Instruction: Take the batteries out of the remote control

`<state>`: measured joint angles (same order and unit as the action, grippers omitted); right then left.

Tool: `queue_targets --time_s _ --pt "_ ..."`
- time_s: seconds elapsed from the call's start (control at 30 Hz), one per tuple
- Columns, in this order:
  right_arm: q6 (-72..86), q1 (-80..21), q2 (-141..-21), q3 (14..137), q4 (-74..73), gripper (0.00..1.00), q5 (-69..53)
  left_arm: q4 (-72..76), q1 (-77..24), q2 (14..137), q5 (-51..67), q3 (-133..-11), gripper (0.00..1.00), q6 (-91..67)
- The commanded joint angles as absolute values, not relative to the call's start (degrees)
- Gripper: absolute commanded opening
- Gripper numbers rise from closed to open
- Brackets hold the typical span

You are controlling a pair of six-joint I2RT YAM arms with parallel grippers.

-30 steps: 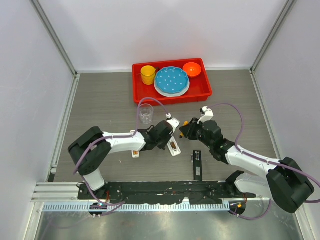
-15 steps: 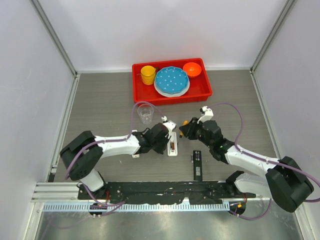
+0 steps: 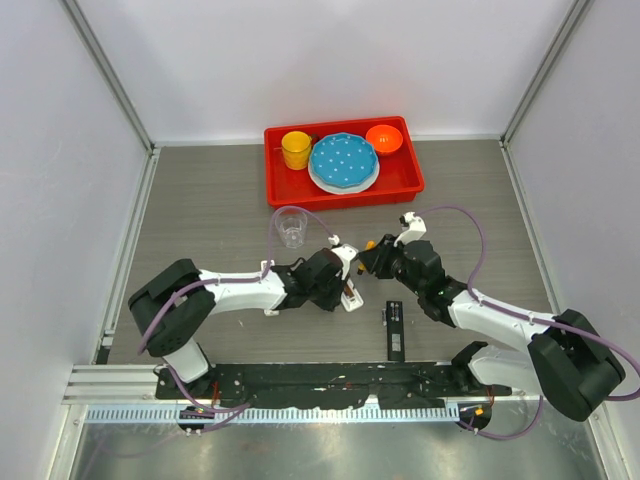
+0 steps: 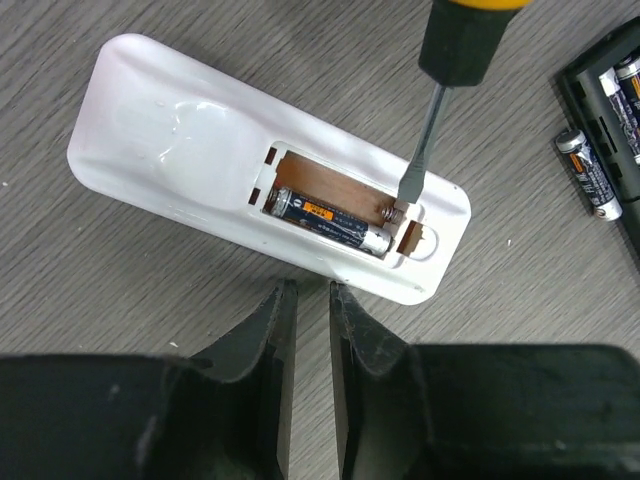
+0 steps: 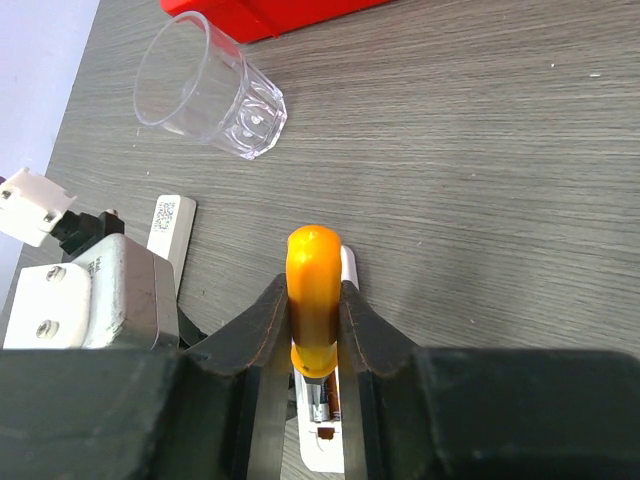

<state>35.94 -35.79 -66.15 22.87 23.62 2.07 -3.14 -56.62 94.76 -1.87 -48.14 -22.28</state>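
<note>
Battery (image 4: pixel 330 222): one sits in the open bay of the white remote (image 4: pixel 170 150), mid-bench (image 3: pixel 200 200). The slot beside it shows bare brown board. A second battery (image 4: pixel 585 172) lies loose by a black remote (image 4: pixel 612 75), which the frame edge cuts off. Right jaws pinch the screwdriver (image 4: pixel 465 35), its tip at the bay's spring end; from the right wrist the handle hides that tip. Left jaws stand almost together, empty, just beside the white remote. Cup (image 5: pixel 205 85) is near; tray (image 3: pixel 403 172) is well apart.
</note>
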Motion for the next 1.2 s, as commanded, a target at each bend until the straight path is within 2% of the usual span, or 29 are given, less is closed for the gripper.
queue_targets --time_s 0.0,0.23,0.57,0.9,1.17 --pt "36.04 -35.51 -66.18 24.08 27.42 0.01 2.64 -2.98 -56.87 92.99 -2.11 -50.10 0.24 -20.57" --pt "35.77 -35.68 -69.08 25.93 28.65 0.01 1.41 -6.24 -56.16 91.58 -4.57 -50.28 0.26 -16.35" --pt "36.91 -37.00 -74.53 26.72 31.55 0.01 2.98 2.63 -56.25 91.14 -1.06 -44.65 0.20 -17.49" --pt "38.58 -39.64 -80.33 29.18 31.55 0.01 6.85 2.20 -56.16 91.58 -2.20 -44.47 0.16 -17.49" --pt "41.65 -43.15 -80.59 28.04 31.28 0.01 13.01 1.49 -56.08 93.95 -1.93 -45.88 0.09 -16.53"
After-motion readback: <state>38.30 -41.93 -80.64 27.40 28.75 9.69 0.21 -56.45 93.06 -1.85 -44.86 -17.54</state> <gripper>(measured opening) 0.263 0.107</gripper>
